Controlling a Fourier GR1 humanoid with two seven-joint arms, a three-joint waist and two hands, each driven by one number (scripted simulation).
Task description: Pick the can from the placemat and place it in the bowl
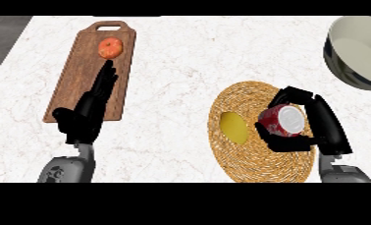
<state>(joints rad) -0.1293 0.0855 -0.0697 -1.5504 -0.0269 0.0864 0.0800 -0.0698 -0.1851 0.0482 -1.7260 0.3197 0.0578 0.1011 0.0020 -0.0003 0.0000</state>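
The red cylindrical can (284, 121) with a pale top sits over the right half of the round woven straw placemat (246, 96), tilted so its top faces up and slightly right. The right robot hand (330, 126) is curled round the can, with black fingers wrapping its upper and right side and the thumb against its lower edge (whether the can's base touches the placemat cannot be told). Just left of the can, apart from it, a flat yellow oval object (233, 127) lies on the placemat.

The large round bowl (351, 47), cream inside with a dark outer wall, stands at the right edge of the white marble tabletop (181, 71), beyond the placemat and partly cut off by the view.

The left robot hand (85, 113) holds nothing, and its straight fingers lie over a brown wooden cutting board (80, 62) with a handle, pointing at a small round orange fruit (111, 48) near the board's far end.
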